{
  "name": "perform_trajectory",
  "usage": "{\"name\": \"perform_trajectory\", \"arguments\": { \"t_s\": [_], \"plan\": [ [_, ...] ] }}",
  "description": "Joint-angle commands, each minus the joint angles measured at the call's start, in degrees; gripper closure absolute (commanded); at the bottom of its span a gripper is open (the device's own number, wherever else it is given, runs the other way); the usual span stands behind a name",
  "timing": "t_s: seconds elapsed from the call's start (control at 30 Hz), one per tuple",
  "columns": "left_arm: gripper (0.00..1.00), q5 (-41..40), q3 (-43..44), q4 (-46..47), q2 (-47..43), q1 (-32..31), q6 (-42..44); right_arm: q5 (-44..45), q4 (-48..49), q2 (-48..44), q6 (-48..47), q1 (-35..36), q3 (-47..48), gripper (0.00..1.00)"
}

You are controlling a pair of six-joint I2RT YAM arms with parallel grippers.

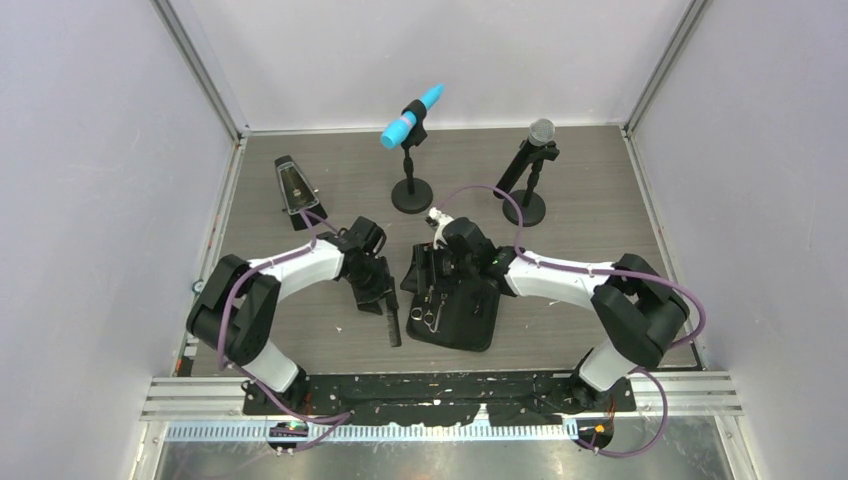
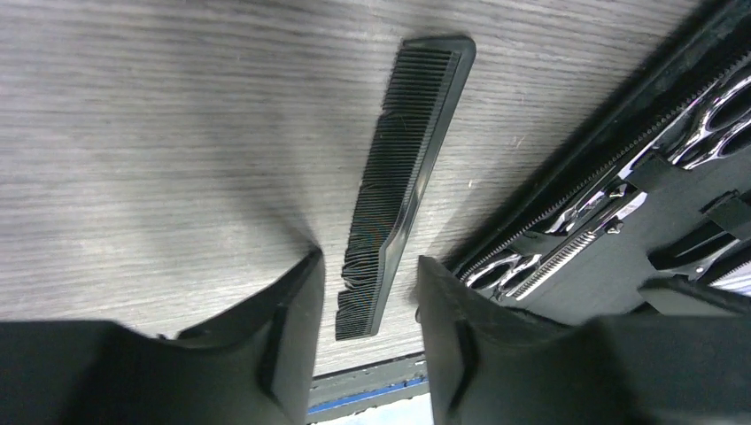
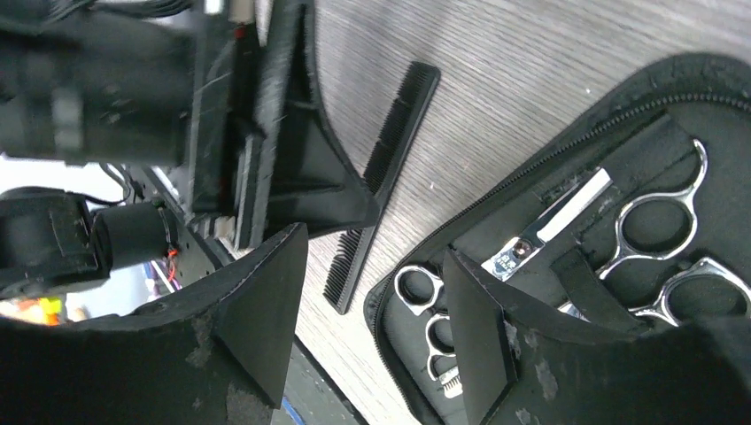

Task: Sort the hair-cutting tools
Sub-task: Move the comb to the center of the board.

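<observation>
Comb [image 2: 407, 177] flat on table [image 2: 177, 133] just beside open zip case [image 3: 708, 88], left gripper [image 2: 367, 259] spread, fingers either side of comb's end, right gripper [image 3: 374, 243] spread above case edge, holding nothing

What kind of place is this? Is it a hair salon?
Probably not a salon. It looks like a robot test booth: two robot arms fixed at the edge of a wood-grain table, plain white walls, and microphones standing on the same table as a comb and scissors.

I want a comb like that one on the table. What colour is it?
The comb is plain black all over; the left wrist view shows it best.
</observation>
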Motion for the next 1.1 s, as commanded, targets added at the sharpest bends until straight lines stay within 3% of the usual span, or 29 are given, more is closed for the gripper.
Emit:
{"name": "perform_trajectory", "arguments": {
  "t_s": [0.0,0.13,0.23,0.4,0.57,0.7,0.87,1.07],
  "plan": [
    [0.49,-9.11,-1.03,-3.72,-3.21,-1.47,0.38,2.01,5.67,0.22,6.94,-0.22,0.14,0.34],
    [0.39,-13.50,-0.57,-7.78,-8.47,-1.51,0.10,2.74,1.87,1.44,4.33,1.77,2.80,0.35],
    [0.24,-20.84,-0.95,-12.46,-16.87,-0.69,0.20,11.75,-11.28,3.50,0.70,5.61,9.57,0.35],
    [0.02,-33.16,-1.41,-21.03,-33.68,3.22,2.85,23.26,-23.41,9.32,0.45,11.04,20.01,0.37],
    [0.00,-43.94,0.41,-26.34,-47.03,4.61,8.06,26.76,-33.44,15.67,1.94,14.27,28.67,0.37],
    [0.00,-47.01,-0.20,-26.42,-53.69,4.82,10.94,28.14,-39.16,21.81,2.15,16.24,35.82,0.36],
    [0.00,-44.19,-4.37,-23.31,-57.82,4.82,11.13,27.91,-41.45,27.07,1.97,17.14,39.69,0.37],
    [0.00,-36.23,-7.13,-20.94,-54.83,4.82,10.99,26.19,-42.15,30.56,0.95,18.05,42.03,0.38]
  ]
}}
